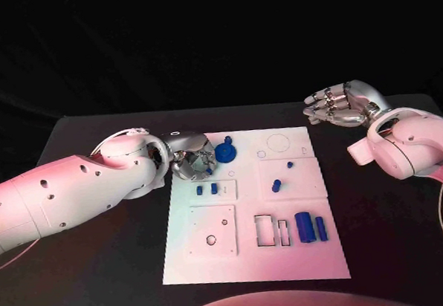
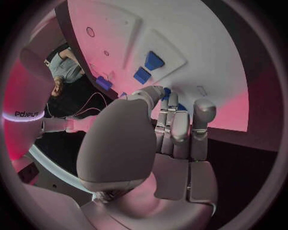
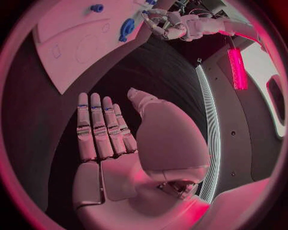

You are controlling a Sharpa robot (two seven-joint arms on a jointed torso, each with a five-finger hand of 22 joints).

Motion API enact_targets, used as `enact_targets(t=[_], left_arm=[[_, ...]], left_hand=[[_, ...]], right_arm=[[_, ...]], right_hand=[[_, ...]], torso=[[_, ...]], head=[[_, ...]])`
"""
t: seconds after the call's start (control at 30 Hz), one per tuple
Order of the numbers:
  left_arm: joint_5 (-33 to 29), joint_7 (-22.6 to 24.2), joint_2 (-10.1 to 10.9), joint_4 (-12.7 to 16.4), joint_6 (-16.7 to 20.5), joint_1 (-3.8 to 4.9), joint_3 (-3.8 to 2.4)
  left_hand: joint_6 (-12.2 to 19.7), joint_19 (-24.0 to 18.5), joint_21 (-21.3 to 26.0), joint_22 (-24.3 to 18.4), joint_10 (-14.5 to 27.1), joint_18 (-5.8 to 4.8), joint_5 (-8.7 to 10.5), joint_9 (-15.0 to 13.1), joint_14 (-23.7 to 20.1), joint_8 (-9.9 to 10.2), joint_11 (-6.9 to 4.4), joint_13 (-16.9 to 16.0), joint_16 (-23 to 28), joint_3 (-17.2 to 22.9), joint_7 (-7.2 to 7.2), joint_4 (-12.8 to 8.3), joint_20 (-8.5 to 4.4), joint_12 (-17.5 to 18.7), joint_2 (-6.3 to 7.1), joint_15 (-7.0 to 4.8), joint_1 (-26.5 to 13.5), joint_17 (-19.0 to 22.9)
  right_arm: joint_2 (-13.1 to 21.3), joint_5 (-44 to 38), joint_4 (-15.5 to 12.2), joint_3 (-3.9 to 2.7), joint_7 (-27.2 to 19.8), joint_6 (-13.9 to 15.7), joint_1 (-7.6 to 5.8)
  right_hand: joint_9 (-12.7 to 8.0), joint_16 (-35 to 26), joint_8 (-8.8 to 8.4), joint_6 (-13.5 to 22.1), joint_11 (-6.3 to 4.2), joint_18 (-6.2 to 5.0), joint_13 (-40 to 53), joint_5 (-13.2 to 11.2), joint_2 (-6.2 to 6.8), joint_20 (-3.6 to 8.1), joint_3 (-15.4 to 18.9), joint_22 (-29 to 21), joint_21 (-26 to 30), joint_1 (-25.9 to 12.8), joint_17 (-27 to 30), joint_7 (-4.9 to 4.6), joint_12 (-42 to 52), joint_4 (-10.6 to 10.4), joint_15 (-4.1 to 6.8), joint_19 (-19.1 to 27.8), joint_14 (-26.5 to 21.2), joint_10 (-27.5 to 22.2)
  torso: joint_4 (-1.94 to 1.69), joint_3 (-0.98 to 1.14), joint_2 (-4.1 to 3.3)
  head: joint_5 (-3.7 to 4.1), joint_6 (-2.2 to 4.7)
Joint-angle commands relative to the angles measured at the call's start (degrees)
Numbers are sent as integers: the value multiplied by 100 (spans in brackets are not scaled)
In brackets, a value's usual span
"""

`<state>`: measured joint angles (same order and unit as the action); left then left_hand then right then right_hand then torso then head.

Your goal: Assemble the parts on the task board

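The left hand (image 1: 190, 164) sits at the far left corner of the white board (image 1: 258, 265), its fingers curled down over the board's edge; in the left wrist view the fingertips (image 2: 169, 98) meet around a small blue piece (image 2: 166, 91), though how firmly it is held cannot be told. Just beside that hand, on the board, lies a round blue part with a ring shape (image 1: 225, 152). Nearer the middle, two small blue pegs (image 1: 206, 189) stand side by side in a raised block, and two more blue pegs lie a little to their right. Toward the board's near right area, two longer blue bars (image 1: 311, 227) lie side by side next to narrow rectangular slots (image 1: 271, 231). The right hand (image 1: 340, 103) hangs over the black table (image 1: 105, 271) beyond the board's far right corner, apart from it; in the right wrist view its fingers (image 3: 99, 127) are straight, close together, and hold nothing.
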<state>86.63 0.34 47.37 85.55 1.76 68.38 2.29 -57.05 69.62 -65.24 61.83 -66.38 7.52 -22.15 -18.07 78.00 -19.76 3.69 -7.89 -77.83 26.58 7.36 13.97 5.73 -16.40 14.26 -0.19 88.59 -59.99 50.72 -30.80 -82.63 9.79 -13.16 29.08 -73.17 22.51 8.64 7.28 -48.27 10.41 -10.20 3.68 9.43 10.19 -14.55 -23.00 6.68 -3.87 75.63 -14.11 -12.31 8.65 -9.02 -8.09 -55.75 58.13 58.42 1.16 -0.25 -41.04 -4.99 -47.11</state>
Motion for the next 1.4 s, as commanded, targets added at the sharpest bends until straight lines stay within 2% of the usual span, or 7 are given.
enact_targets(t=[0.03, 0.23, 0.53, 0.83, 1.1, 1.2, 1.4], left_arm=[[-4, -28, -9, -4, -145, -6, 7], [-1, -33, -5, -5, -145, -6, 7], [-3, -14, 0, -5, -102, -6, 7], [-7, -6, 6, -2, -62, -6, 7], [-22, -8, 13, -3, -7, -7, 8], [-24, -13, 14, -3, 2, -7, 8], [-30, -22, 24, -4, 26, -8, 7]], left_hand=[[-34, -6, 12, 1, -37, -21, 19, -7, -17, 20, 2, -6, 4, 9, -7, -18, 31, 38, 14, 6, -26, 10], [-6, -62, 66, -48, 17, -9, 20, 1, -60, 65, 34, 2, 30, -12, 12, -22, 38, 130, 52, 24, -50, 85], [150, -165, 162, -125, 228, 13, 10, 48, -171, 237, 125, 27, 78, -26, 43, -7, 89, 342, 120, 101, -101, 257], [180, -231, 233, -190, 323, 32, 9, 58, -244, 290, 169, 37, 115, -44, 59, 18, 111, 422, 153, 140, -146, 376], [356, -279, 291, -233, 422, 46, -3, 107, -319, 442, 217, 38, 137, -71, 59, 45, 140, 497, 198, 185, -188, 485], [423, -365, 395, -332, 520, 71, -7, 128, -407, 506, 248, 50, 192, -99, 126, 52, 154, 542, 210, 211, -200, 634], [488, -403, 442, -370, 604, 79, -9, 149, -452, 567, 282, 63, 205, -134, 101, 61, 176, 578, 216, 241, -210, 701]], right_arm=[[-5, -50, 1, 0, -56, -81, 4], [-3, -50, 5, 0, -56, -80, 5], [-4, -50, 9, 0, -56, -81, 9], [-4, -50, 13, 0, -57, -80, 13], [-3, -49, 14, 0, -57, -74, 16], [-3, -49, 15, 0, -57, -70, 17], [-1, -49, 14, 1, -58, -64, 18]], right_hand=[[-5, -16, -26, 15, 42, -35, -1, 33, -36, -12, 21, -5, 11, -34, 5, -213, -39, 3, -25, 8, 27, 8], [-9, -21, -30, 13, 42, -35, -1, 32, -40, -12, 28, -17, 9, -37, 14, -213, -42, 8, -25, 5, 33, 11], [-9, -21, -30, 13, 42, -35, -1, 32, -40, -12, 28, -17, 9, -37, 14, -213, -42, 8, -25, 5, 33, 11], [-9, -21, -30, 13, 42, -35, -1, 32, -40, -12, 28, -17, 9, -37, 14, -213, -42, 8, -25, 5, 33, 11], [-13, -27, -35, 12, 43, -35, -2, 31, -43, -13, 35, -29, 9, -41, 23, -214, -47, 12, -26, 4, 36, 10], [-14, -29, -36, 12, 43, -35, -2, 31, -44, -13, 37, -31, 10, -41, 25, -214, -48, 13, -26, 4, 36, 10], [-14, -29, -36, 12, 43, -35, -2, 31, -44, -13, 37, -31, 10, -41, 25, -214, -48, 13, -26, 4, 36, 10]], torso=[[-1, -1, 3], [2, -2, 0], [-1, -2, 2], [2, -2, 2], [1, -2, 3], [1, -2, 3], [2, -1, 2]], head=[[1, -5], [-3, -8], [-5, -9], [-11, -5], [-13, 1], [-13, 1], [-9, -7]])
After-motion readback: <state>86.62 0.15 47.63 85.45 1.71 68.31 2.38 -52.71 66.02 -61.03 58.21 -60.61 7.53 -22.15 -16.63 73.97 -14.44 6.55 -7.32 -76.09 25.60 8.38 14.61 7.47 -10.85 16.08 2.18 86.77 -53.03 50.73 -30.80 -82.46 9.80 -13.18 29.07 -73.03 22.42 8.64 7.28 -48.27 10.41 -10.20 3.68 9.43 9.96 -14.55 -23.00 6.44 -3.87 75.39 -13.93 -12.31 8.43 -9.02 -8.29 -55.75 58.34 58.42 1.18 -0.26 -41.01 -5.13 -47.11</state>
